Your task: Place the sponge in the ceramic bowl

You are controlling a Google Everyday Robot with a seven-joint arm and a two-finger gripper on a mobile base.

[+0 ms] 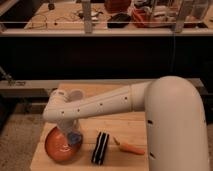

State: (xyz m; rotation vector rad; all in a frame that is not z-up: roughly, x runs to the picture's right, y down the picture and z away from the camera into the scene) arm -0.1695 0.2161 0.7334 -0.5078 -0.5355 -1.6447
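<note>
On the wooden table (126, 126) in the lower half of the frame there is one ceramic bowl (55, 148), one sponge (75, 138), one black block with white stripes (101, 148) and one slim orange piece (132, 148). The single white arm (100, 106) reaches leftward, and its gripper (71, 134) points down at lower left. The sponge sits right at the gripper's tip, pinched between its closed fingers, over the bowl's right side, just left of the block.
</note>
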